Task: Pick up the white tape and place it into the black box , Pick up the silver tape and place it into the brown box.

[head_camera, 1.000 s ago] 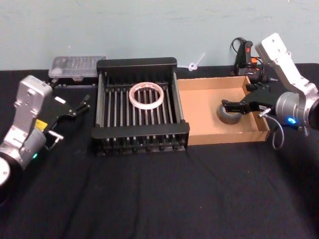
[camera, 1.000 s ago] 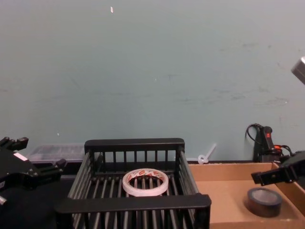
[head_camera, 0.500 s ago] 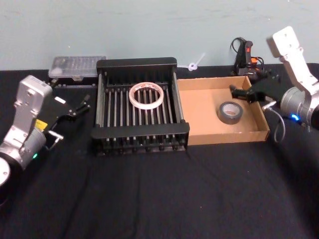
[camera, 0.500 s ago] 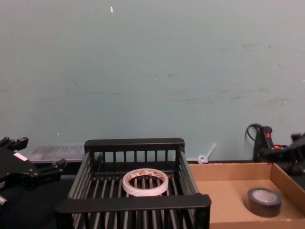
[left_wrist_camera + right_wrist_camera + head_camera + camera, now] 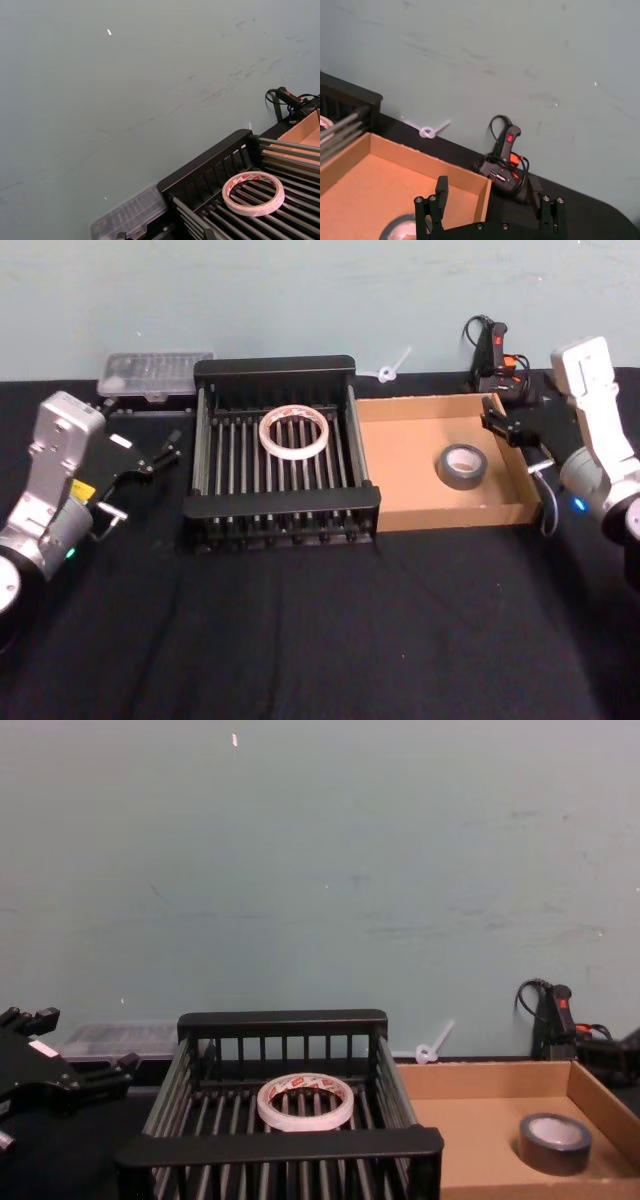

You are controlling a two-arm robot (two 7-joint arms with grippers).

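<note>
The white tape [image 5: 294,433] [image 5: 305,1101] [image 5: 253,192] lies flat on the slatted floor of the black box [image 5: 280,504] [image 5: 280,1145] [image 5: 205,165]. On the floor of the brown box [image 5: 455,515] [image 5: 480,1078] [image 5: 420,162], near its right wall, the silver tape [image 5: 461,466] [image 5: 553,1141] [image 5: 400,227] lies flat. My right gripper [image 5: 497,423] [image 5: 488,185] hangs open and empty above the brown box's far right corner, apart from the silver tape. Parked left of the black box, my left gripper [image 5: 165,452] [image 5: 85,1040] is open and holds nothing.
A clear plastic case [image 5: 157,373] [image 5: 127,217] sits behind the black box at the left. A black glue gun with a red switch [image 5: 493,350] [image 5: 507,160] and a white zip tie [image 5: 392,367] lie behind the brown box. Black cloth covers the table's front.
My right gripper has drawn back from the silver tape, up and toward the brown box's far right corner. The tape stays in the box. The left arm has not moved.
</note>
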